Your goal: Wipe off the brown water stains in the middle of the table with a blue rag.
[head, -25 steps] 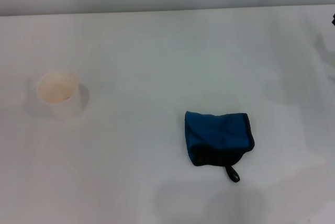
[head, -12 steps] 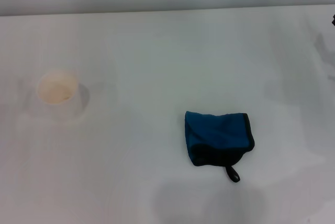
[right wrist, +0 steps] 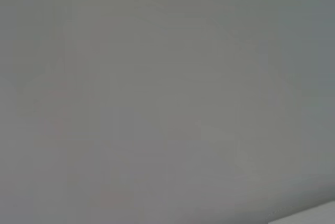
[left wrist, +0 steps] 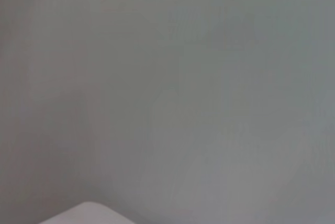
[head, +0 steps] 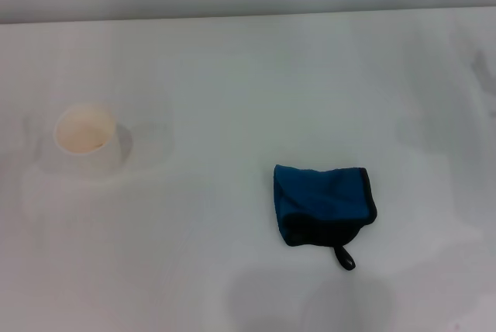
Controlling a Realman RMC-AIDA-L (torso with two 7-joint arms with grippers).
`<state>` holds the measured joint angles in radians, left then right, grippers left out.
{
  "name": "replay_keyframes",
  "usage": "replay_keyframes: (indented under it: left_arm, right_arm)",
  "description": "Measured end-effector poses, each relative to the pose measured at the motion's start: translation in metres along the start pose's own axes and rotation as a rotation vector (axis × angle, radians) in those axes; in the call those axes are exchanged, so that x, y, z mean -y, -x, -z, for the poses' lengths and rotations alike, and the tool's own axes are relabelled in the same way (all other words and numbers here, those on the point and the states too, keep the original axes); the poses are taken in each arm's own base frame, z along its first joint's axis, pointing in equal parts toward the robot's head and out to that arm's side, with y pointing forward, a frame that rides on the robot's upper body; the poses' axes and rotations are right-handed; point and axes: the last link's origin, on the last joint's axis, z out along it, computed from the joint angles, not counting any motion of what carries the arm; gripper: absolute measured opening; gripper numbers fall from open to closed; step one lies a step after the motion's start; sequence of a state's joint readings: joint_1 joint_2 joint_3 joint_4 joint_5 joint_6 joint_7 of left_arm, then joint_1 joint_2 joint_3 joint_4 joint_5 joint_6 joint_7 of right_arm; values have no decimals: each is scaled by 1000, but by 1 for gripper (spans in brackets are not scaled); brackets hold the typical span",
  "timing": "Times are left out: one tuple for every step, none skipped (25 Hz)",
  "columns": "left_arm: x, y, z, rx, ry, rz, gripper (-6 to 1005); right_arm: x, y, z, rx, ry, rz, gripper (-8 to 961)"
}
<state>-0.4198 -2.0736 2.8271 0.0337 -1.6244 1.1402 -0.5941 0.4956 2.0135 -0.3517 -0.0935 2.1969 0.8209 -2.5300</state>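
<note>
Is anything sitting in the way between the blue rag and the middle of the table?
Nothing visible is. The blue rag lies on the white table, with bare tabletop toward the middle. The cup stands far off on the robot's left. Neither end effector shows.

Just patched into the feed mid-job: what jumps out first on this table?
The blue rag stands out most, lying crumpled on the white table right of centre, its black loop tab pointing toward the robot. Far to its left stands a pale cup with a beige inside. No brown water stains show in the middle, and neither tool is in view.
</note>
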Motion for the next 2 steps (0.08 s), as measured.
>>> replay_keyframes:
  left_arm:
    - [0,1,-1,5,-2,0,876]
    - [-1,1,-1,6,-2,0,876]
  right_arm:
    - [0,0,-1,-4,-2,0,871]
    - [0,0,-1,-4,-2,0,871]
